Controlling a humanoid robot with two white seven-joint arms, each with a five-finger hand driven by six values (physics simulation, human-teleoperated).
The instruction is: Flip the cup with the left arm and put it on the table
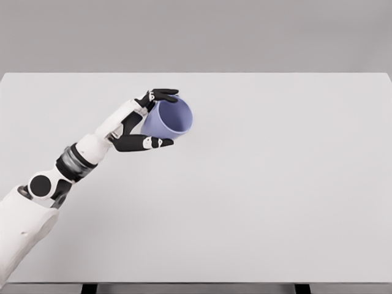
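Head view: lavender cup (168,118) tilted on its side, clasped within left hand (147,119) fingers.

Left arm (37,202) white, smooth glossy shells, bulky rounded upper segment tapering toward the wrist. Behind the left hand (142,122) sits a dark grey ribbed wrist band between white collars. Further back, elbow joint with a round black disc, white ring around it. Hand itself: white back and palm shell, black fingers (138,143) with small white patches at the knuckles. No visible cables or markings.
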